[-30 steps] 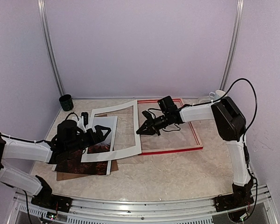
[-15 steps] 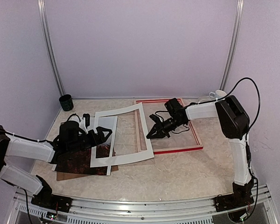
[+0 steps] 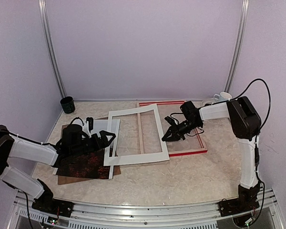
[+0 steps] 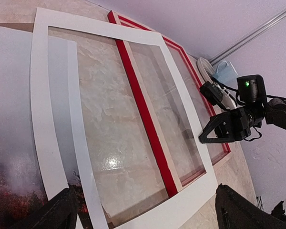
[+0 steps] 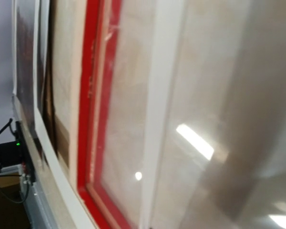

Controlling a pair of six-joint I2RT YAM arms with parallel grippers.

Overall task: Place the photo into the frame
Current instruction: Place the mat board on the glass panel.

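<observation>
The photo (image 3: 83, 164) lies flat at the table's (image 3: 181, 176) left, on a brown board (image 3: 66, 180), its right edge under a white mat (image 3: 136, 159). The mat also overlaps the red frame (image 3: 188, 152). The left tool (image 3: 106, 139) hovers wide above the photo. The right tool (image 3: 167, 137) is pinched closed by the mat's right edge.
</observation>
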